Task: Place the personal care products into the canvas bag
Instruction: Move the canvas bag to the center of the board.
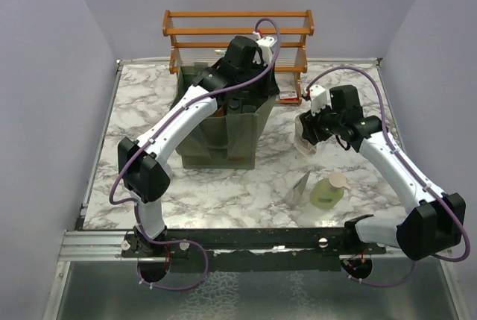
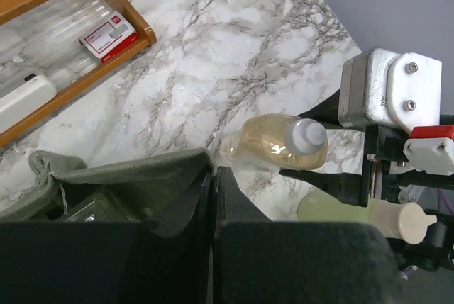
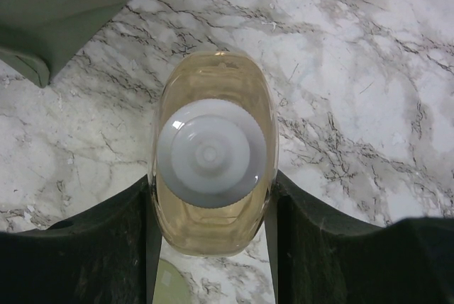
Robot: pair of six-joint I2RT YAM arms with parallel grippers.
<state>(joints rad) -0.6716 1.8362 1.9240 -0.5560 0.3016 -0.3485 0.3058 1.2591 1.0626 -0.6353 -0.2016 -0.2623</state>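
The canvas bag point(image 1: 223, 130) stands olive-green and open at the table's middle back. My left gripper point(image 1: 250, 96) reaches over its top; in the left wrist view the gripper point(image 2: 213, 173) is shut, with the bag's rim point(image 2: 128, 173) running right into the fingertips. Right of the bag, my right gripper point(image 1: 305, 135) is shut on a clear bottle of pale amber liquid point(image 3: 211, 70) with a whitish cap, held upright above the marble; the same bottle point(image 2: 273, 144) also shows in the left wrist view. A pale green pump bottle point(image 1: 328, 192) and a grey pouch point(image 1: 299, 186) lie near the front right.
An orange-brown slatted rack point(image 1: 238, 33) stands behind the bag, holding a small red and white box point(image 2: 106, 35) and a white object point(image 2: 25, 98). Lavender walls close in the marble table point(image 1: 149, 104) on three sides.
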